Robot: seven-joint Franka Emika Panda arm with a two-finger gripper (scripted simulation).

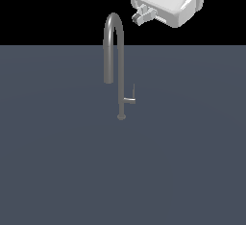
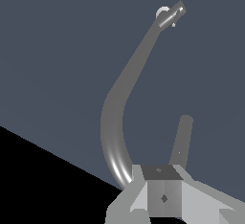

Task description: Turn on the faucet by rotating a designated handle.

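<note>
The faucet (image 1: 120, 70) is a slim grey gooseneck standing on the dark grey floor, with its arched spout curving toward the exterior view's left. The handle (image 1: 130, 99) is a small L-shaped lever low on the stem, sticking out to the exterior view's right with a thin blade pointing up. My gripper (image 1: 142, 16) hangs high, just right of the arch top, and touches nothing. Its fingers look closed together and empty. In the wrist view the faucet (image 2: 113, 127) runs away from the gripper (image 2: 162, 194) down to the handle (image 2: 173, 14) near the base.
The flat dark grey floor (image 1: 57, 171) spreads all around the faucet base (image 1: 121, 117). Nothing else stands on it. Black background lies behind.
</note>
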